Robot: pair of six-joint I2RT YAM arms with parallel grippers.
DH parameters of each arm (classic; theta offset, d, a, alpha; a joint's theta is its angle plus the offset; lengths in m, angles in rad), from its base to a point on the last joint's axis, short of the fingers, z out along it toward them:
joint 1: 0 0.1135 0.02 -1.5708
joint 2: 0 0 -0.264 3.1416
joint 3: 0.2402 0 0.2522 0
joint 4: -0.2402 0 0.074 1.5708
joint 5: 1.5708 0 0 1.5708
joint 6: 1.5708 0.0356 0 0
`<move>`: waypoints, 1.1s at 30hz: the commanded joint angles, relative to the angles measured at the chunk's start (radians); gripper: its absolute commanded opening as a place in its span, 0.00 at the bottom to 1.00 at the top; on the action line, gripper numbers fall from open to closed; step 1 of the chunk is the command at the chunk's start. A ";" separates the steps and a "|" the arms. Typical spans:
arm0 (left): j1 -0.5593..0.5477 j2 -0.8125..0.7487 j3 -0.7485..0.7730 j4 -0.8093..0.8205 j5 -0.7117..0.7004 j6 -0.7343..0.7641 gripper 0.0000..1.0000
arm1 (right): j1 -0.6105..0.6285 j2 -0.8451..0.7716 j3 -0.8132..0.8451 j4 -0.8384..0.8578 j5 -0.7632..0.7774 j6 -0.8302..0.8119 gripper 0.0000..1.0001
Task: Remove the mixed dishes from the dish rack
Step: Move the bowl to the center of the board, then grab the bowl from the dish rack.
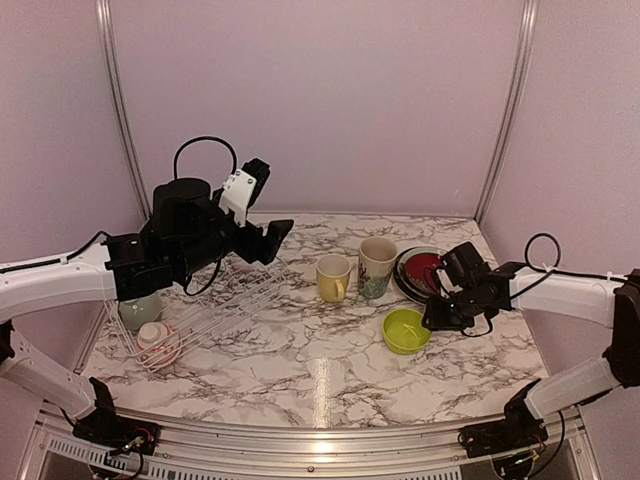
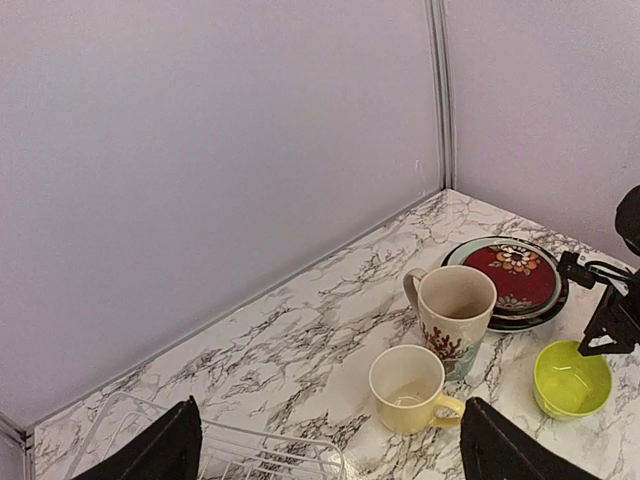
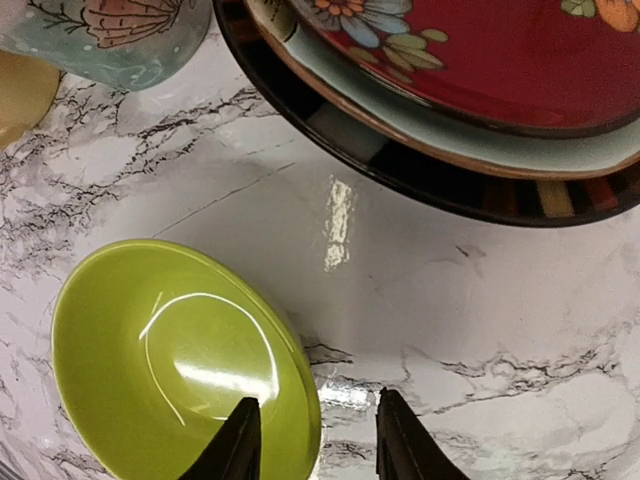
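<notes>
**Lime bowl on the table, both claws released**

Top view: the dish rack (image 1: 215,300) lies at the left of the marble table (image 1: 300,375). In its near end are a red-patterned bowl (image 1: 157,343) and, just behind it, a pale green piece (image 1: 140,310) whose kind I cannot tell, as the arm partly covers it. The left gripper (image 1: 268,240) hangs above the rack's far end. To the right, outside the rack, stand a yellow mug (image 1: 333,277) and a beige mug (image 1: 377,266) side by side, then a plate stack (image 1: 418,272). The lime-green bowl (image 1: 406,330) sits near the stack, with the right gripper (image 1: 440,312) at its right edge.

Left wrist view: the left gripper (image 2: 325,455) is spread wide and grasps nothing; a rack corner (image 2: 250,452) shows below it. Both mugs and the lime bowl look empty. The stack is a red patterned plate (image 2: 512,272) on a pale green one, on a black-rimmed one.

Right wrist view: the right gripper (image 3: 315,440) is released. Its fingers (image 3: 235,445) stand apart astride the bowl's rim, one over the inside and one over the table, with a gap showing beside the rim. The bowl (image 3: 170,350) rests on the marble, empty.
</notes>
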 commanded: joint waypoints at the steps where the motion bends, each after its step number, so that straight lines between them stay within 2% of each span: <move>1: 0.069 -0.058 -0.019 -0.028 -0.003 -0.102 0.92 | -0.005 -0.031 0.031 -0.018 0.023 0.012 0.44; 7: 0.187 -0.122 -0.032 -0.156 -0.004 -0.250 0.93 | -0.004 -0.110 0.106 -0.019 0.096 -0.047 0.65; 13: 0.348 -0.187 -0.044 -0.425 0.014 -0.445 0.95 | -0.005 -0.174 0.172 0.055 0.160 -0.125 0.75; 18: 0.472 -0.206 -0.057 -0.676 0.042 -0.624 0.96 | -0.005 -0.152 0.252 0.095 0.186 -0.176 0.77; 22: 0.625 -0.172 -0.063 -0.834 0.067 -0.672 0.97 | -0.005 -0.127 0.249 0.144 0.155 -0.188 0.77; 27: 0.815 -0.116 -0.090 -0.877 0.164 -0.730 0.98 | -0.004 -0.125 0.228 0.133 0.153 -0.177 0.77; 30: 0.888 -0.059 -0.104 -0.883 0.223 -0.751 0.96 | -0.004 -0.151 0.212 0.130 0.158 -0.171 0.77; 33: 0.939 0.000 -0.114 -0.896 0.219 -0.775 0.93 | -0.005 -0.170 0.209 0.125 0.170 -0.168 0.77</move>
